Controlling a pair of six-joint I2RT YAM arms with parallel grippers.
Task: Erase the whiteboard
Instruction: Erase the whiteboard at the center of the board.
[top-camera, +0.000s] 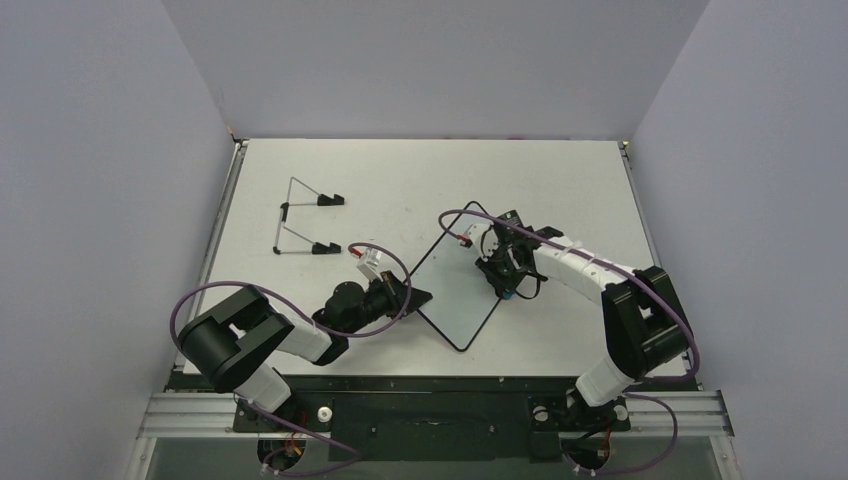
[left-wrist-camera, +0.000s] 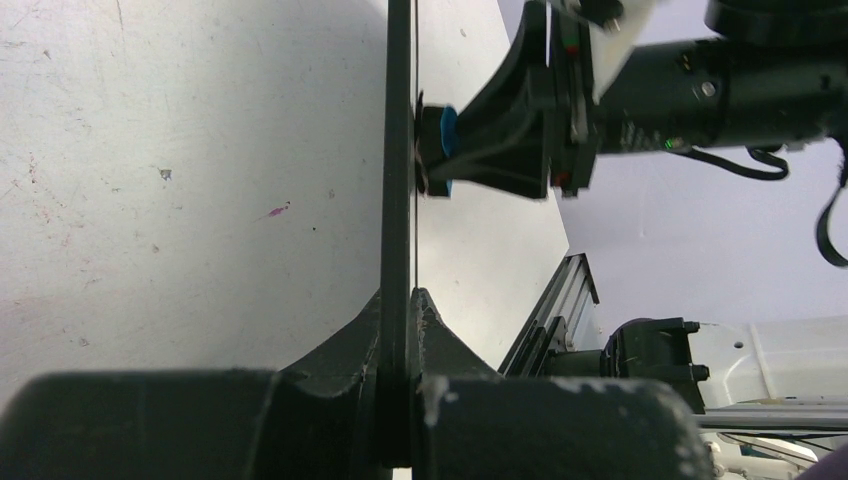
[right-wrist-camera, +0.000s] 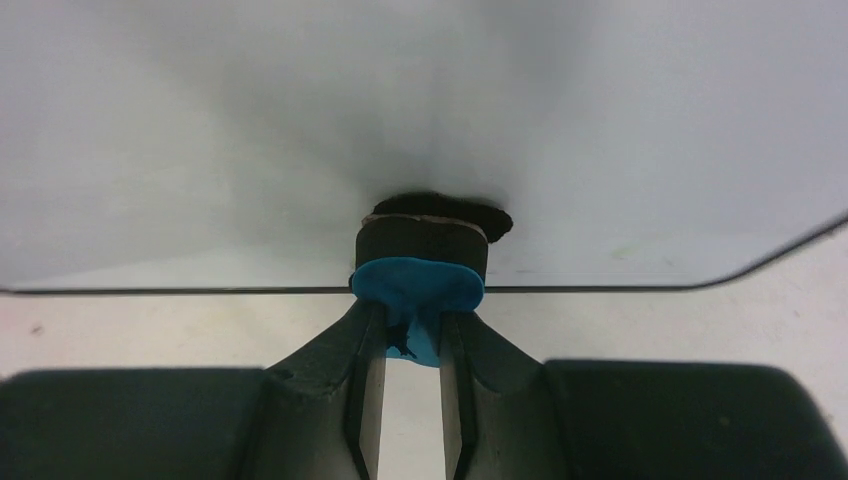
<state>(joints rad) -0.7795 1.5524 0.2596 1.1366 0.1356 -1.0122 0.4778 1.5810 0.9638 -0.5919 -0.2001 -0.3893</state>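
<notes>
The whiteboard (top-camera: 452, 290), white with a thin black rim, sits skewed at the table's middle. My left gripper (top-camera: 419, 297) is shut on its left edge. In the left wrist view the whiteboard (left-wrist-camera: 398, 150) shows edge-on, with my left gripper (left-wrist-camera: 400, 305) clamping the rim from both sides. My right gripper (top-camera: 505, 283) is shut on the small blue-and-black eraser (top-camera: 508, 294) at the board's right side. From the right wrist, the eraser (right-wrist-camera: 418, 285) presses its black felt against the whiteboard (right-wrist-camera: 300, 120) just above the lower rim, with my right gripper (right-wrist-camera: 412, 318) pinching the blue back.
A thin wire stand (top-camera: 300, 215) with black feet lies at the back left of the table (top-camera: 560, 180). Grey walls close in three sides. Purple cables loop off both arms. The metal rail (top-camera: 430, 410) with the arm bases runs along the near edge.
</notes>
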